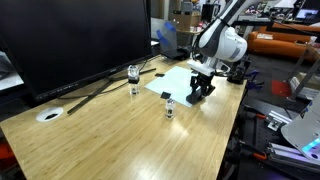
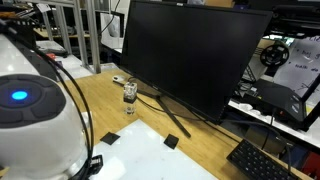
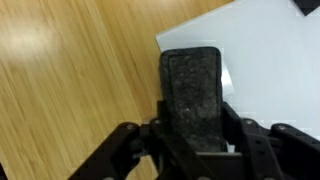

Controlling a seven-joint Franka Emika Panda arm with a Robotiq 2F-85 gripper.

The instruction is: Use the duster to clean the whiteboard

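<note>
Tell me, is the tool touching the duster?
Touching. The wrist view shows the tool clamped against both sides of the duster, with no gap.

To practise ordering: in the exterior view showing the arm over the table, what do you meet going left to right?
White ring, jar by the monitor, nearer jar, tool gripping the duster.

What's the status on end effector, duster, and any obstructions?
End effector shut on duster. Duster over whiteboard edge, contact unclear. Small jar beside the board, near the end effector.
</note>
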